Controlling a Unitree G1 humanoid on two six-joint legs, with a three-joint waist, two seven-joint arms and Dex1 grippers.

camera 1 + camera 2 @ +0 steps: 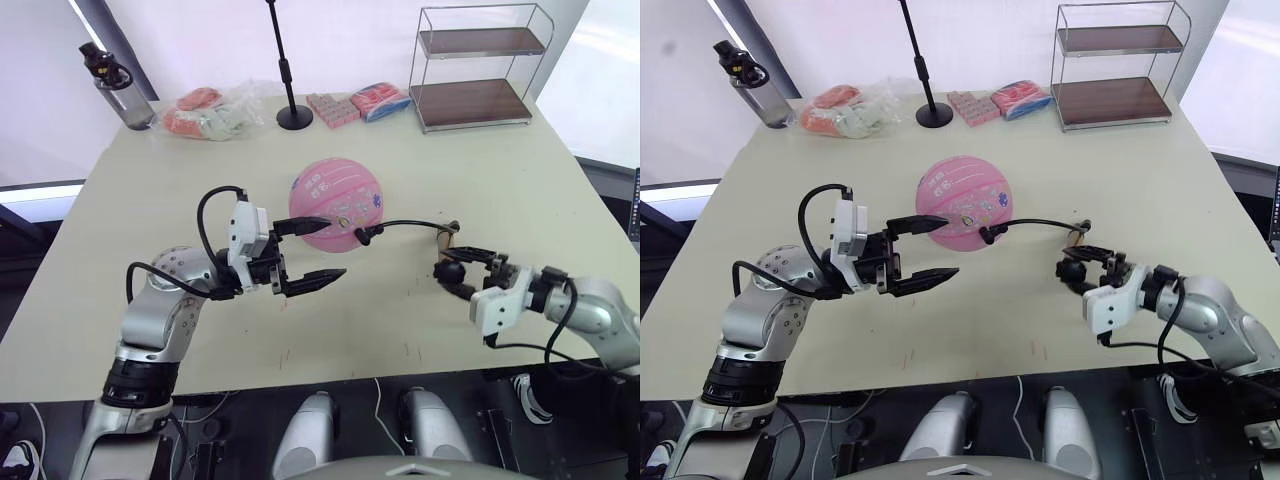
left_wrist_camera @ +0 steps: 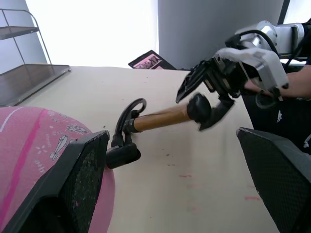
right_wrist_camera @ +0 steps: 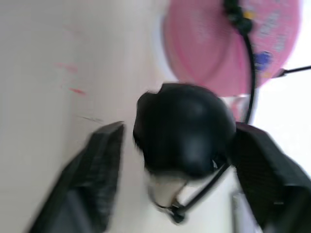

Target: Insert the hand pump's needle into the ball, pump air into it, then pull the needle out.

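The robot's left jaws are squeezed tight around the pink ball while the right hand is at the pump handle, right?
Not quite. The left gripper is open: one finger hovers above the ball, the other hangs clear in front of it, as the left eye view shows. The right gripper is at the hand pump handle.

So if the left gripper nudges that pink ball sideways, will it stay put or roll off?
Probably rolls: the ball looks round and sits free on the bare table. It likely dents under a push, being rubbery and not yet firm. The hose at its side is thin and limp, so it would hardly restrain it. The left gripper is open, one finger above the ball.
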